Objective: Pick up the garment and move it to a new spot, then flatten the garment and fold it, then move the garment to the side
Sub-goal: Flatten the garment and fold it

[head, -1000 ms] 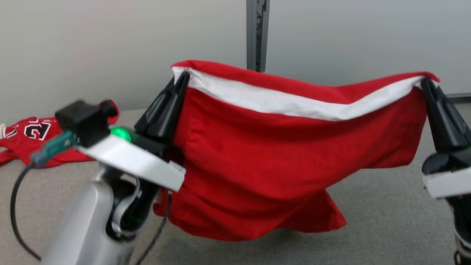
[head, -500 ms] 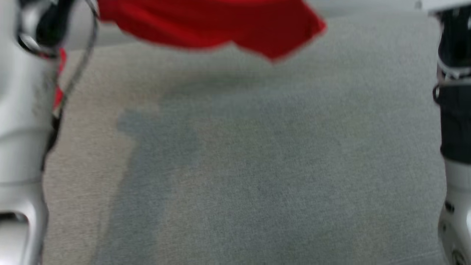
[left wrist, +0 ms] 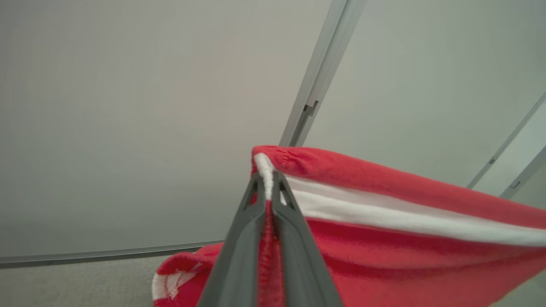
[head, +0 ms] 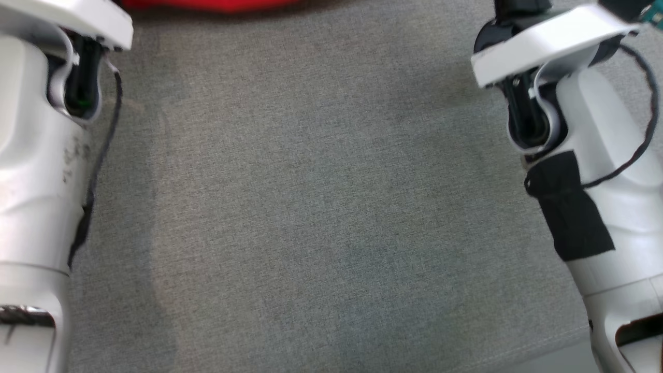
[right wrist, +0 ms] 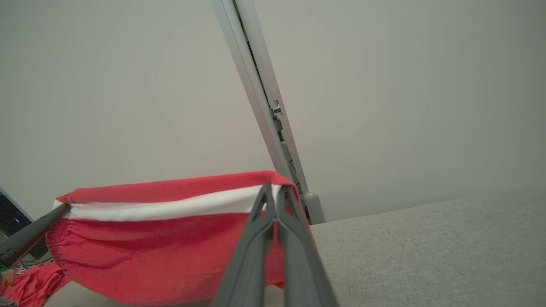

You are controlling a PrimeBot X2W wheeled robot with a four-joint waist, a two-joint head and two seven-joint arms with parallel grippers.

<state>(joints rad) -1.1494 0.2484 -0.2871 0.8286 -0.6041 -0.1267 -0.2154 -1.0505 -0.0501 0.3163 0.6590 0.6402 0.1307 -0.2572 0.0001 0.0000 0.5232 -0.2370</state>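
The left gripper (left wrist: 268, 178) is clamped shut on one top corner of the red garment (left wrist: 384, 260), its two dark fingers pinching the white band there. The right gripper (right wrist: 273, 191) is closed the same way on the opposite corner. The garment hangs stretched sideways between them over the far part of the grey fabric-covered surface (head: 321, 207), and its white band sags a little along the top. Whether its lowest fold touches the surface cannot be told. Both wrist views show these two pinches against a pale wall (right wrist: 405, 85) crossed by a slanting metal post (right wrist: 256, 94). The head view looks down on a wide stretch of the surface, with the left forearm (head: 36, 181) at its left edge and the right forearm (head: 606, 171) at its right. There the garment is a thin red sliver at the top edge. The right wrist view also catches the left gripper's finger at the far corner and another red cloth (right wrist: 30, 283) lying low on the left. A black patch (head: 570, 215) marks the right forearm.
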